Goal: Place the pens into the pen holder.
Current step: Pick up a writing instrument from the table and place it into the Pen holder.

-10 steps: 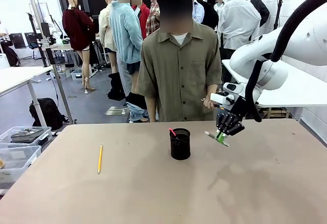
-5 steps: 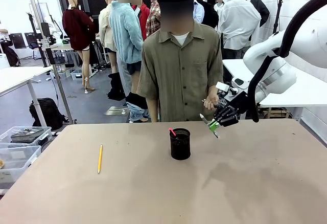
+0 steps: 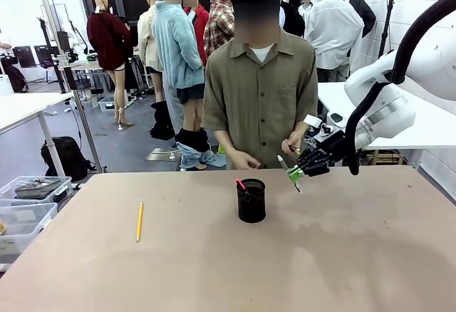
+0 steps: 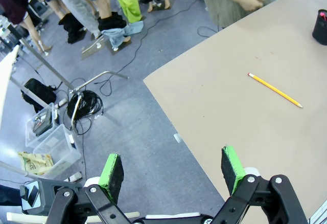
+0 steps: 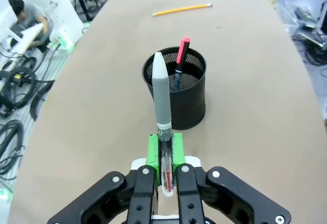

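My right gripper (image 3: 296,174) is shut on a silver-white pen (image 3: 288,172), which hangs tilted in the air just right of the black mesh pen holder (image 3: 251,200) and a little above its rim. In the right wrist view the silver-white pen (image 5: 163,98) sticks out past the green pads, pointing at the pen holder (image 5: 176,88), where a pink pen (image 5: 180,55) stands. A yellow pencil (image 3: 139,221) lies flat on the table's left part. Off the table's left edge, my left gripper (image 4: 172,169) hangs open with nothing in it, and from there the pencil (image 4: 275,90) lies far off.
A person stands at the far side behind the holder, hands (image 3: 246,161) held near the table edge. Clear plastic bins (image 3: 28,198) sit on the floor to the left. Cables (image 4: 84,104) lie on the floor beside the table (image 4: 245,127).
My right gripper has risen and moved left toward the pen holder with the silver-white pen, mostly in the first half second. The person has stepped slightly to the right.
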Motion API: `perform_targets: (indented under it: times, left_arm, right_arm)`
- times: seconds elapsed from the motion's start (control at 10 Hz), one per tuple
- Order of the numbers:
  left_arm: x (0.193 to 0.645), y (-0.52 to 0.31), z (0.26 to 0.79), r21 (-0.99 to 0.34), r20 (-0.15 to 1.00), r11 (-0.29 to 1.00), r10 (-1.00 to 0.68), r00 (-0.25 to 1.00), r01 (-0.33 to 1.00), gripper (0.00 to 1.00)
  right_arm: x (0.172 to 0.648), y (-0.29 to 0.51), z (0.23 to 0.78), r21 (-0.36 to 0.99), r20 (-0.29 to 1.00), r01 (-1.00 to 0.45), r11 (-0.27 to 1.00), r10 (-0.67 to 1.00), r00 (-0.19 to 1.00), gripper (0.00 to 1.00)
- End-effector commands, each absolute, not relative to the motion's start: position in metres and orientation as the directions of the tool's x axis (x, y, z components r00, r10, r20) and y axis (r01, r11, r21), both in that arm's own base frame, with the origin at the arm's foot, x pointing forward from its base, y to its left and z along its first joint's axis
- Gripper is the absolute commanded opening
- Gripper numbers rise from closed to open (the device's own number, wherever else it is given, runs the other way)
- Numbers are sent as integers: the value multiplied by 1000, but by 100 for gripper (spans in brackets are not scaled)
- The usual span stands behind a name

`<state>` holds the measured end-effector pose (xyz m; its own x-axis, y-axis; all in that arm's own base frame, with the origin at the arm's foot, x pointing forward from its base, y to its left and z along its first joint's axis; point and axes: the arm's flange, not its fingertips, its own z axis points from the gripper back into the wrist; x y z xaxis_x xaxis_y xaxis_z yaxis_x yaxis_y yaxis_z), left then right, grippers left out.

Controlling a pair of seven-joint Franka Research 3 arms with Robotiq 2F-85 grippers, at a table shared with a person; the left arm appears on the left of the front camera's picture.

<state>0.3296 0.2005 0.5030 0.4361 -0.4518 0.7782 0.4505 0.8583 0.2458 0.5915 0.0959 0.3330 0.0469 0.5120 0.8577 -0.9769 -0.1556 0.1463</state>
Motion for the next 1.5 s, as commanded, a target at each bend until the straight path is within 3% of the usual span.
perform_targets:
  times: [0.0, 0.5, 0.8, 1.0, 1.4]
  left_arm:
    - [331, 202, 502, 253, 780, 860, -453, 433, 444, 100]
    - [331, 202, 502, 253, 780, 860, -453, 433, 444, 100]
    - [331, 202, 502, 253, 780, 860, -453, 433, 444, 100]
    - [331, 202, 502, 253, 780, 860, -453, 433, 444, 100]
    - [331, 202, 502, 253, 780, 860, -453, 433, 444, 100]
  right_arm:
    - [590, 89, 329, 177, 874, -976, -130, 477, 95, 0]
    - [593, 74, 327, 185, 882, -977, -107, 457, 117, 0]
    - [574, -60, 322, 231, 920, -973, -21, 330, 211, 0]
    - [531, -179, 310, 264, 949, -950, 169, 131, 287, 0]
    - [458, -287, 273, 283, 958, -889, 360, -149, 245, 0]
